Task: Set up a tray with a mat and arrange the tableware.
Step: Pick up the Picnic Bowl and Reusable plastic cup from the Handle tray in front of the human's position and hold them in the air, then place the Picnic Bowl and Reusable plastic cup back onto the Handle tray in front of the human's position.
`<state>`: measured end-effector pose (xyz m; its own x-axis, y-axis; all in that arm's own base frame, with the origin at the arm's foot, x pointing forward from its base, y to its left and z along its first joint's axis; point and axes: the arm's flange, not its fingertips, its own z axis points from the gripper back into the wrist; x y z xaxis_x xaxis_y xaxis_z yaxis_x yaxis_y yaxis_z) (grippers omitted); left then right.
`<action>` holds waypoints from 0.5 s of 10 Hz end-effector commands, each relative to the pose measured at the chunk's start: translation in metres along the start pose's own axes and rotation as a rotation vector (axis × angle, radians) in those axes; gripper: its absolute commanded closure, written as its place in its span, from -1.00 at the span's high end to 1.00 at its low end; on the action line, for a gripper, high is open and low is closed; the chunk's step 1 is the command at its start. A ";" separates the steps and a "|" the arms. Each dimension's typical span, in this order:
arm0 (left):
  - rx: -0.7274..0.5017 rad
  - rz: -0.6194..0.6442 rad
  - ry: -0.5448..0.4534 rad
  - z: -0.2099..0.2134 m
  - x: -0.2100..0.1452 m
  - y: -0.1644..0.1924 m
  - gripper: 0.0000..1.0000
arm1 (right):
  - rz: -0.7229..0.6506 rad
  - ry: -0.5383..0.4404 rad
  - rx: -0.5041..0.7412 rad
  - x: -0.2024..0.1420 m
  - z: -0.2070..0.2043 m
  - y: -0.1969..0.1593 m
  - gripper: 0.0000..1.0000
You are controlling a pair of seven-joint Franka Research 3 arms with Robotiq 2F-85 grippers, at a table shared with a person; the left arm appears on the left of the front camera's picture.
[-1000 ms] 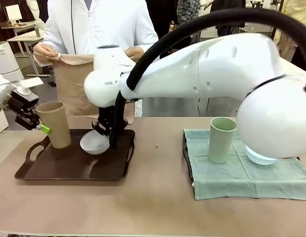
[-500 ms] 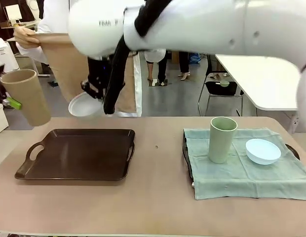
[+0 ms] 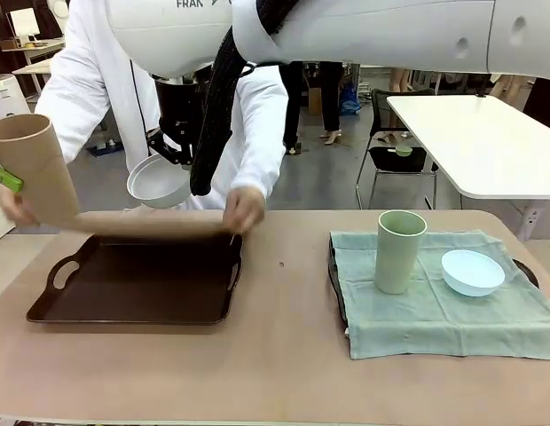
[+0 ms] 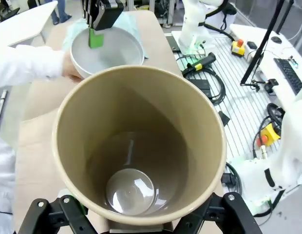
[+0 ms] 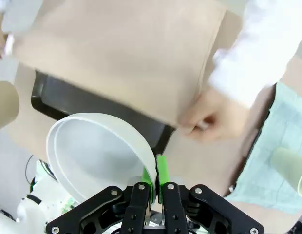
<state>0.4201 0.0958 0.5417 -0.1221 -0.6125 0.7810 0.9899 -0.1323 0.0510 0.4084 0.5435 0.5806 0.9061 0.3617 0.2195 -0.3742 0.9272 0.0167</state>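
Aloft, white bowl (image 5: 97, 156) pinched in right hand (image 5: 155, 178)

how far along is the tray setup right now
Done: the far tray's green mat already carries the pale green tumbler and light blue bowl. In hand: the person is laying a tan mat over the dark tray, while the left gripper holds the tan tumbler up and the right gripper holds the white bowl. Left: setting both on that mat.
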 end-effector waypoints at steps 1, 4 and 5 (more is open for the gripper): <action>0.006 -0.017 0.001 0.003 0.001 0.005 -0.39 | 0.003 -0.007 0.011 0.005 0.001 0.001 -1.00; 0.006 -0.017 0.001 0.003 0.001 0.005 -0.39 | 0.003 -0.007 0.011 0.005 0.001 0.001 -1.00; 0.006 -0.017 0.001 0.003 0.001 0.005 -0.39 | 0.003 -0.007 0.011 0.005 0.001 0.001 -1.00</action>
<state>0.4221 0.0958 0.5409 -0.1232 -0.6107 0.7822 0.9896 -0.1343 0.0511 0.4088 0.5435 0.5802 0.9063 0.3614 0.2192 -0.3739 0.9273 0.0168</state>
